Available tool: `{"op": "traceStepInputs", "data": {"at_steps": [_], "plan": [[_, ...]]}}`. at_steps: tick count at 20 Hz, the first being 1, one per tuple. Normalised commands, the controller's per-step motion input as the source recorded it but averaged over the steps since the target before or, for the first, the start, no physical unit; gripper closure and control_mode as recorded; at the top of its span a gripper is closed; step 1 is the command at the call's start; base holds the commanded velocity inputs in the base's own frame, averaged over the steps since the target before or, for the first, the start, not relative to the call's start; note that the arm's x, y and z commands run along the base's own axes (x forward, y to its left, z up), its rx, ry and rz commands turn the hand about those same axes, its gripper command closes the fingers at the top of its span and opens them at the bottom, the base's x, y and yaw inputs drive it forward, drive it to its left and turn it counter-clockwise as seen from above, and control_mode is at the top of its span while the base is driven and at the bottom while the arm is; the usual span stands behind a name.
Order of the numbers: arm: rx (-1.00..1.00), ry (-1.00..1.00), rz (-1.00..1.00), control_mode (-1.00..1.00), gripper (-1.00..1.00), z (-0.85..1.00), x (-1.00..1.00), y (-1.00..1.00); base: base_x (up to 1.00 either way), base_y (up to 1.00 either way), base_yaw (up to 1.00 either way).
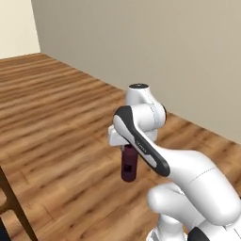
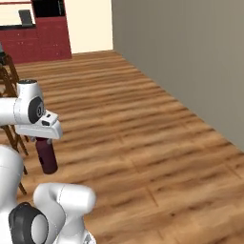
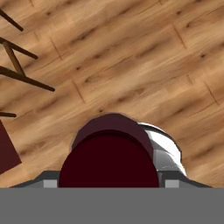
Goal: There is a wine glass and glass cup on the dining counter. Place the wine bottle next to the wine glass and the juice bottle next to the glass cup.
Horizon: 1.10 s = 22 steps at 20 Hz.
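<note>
My gripper [image 1: 127,148] is shut on the juice bottle [image 1: 128,165], a short, wide dark red bottle that hangs upright above the wooden floor. From the right side the gripper [image 2: 44,139] holds the juice bottle [image 2: 47,156] by its top. Looking down along the hand, the bottle's dark red cap [image 3: 109,162] sits between the fingertips, with a white part of my body showing past it on the right. The wine bottle, wine glass and glass cup are out of view. A red-fronted counter [image 2: 33,43] with a dark top stands far back; I cannot tell if it is the dining counter.
Wooden stool legs [image 2: 9,83] stand close on the left, also seen as the stool legs [image 1: 16,209] and the stool legs [image 3: 19,72]. A grey wall [image 2: 190,57] runs along the right. Open wood floor [image 2: 133,138] spreads ahead.
</note>
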Motion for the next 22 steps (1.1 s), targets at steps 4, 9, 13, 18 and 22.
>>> {"op": "traceStepInputs", "data": {"at_steps": [4, 9, 13, 18, 22], "plan": [[0.00, 0.00, 0.00, 1.00, 1.00, 0.00, 0.00, 0.00, 0.77, -0.13, 0.21], [0.00, 0.00, 0.00, 1.00, 1.00, 0.00, 0.00, 0.00, 0.75, -0.24, 0.10], [0.00, 0.00, 0.00, 1.00, 1.00, 0.00, 0.00, 0.00, 0.75, -0.25, 0.09], [0.00, 0.00, 0.00, 1.00, 1.00, 0.00, 0.00, 0.00, 0.76, -0.23, 0.12], [0.00, 0.00, 0.00, 1.00, 1.00, 0.00, 0.00, 0.00, 0.76, -0.19, 0.18]]}}
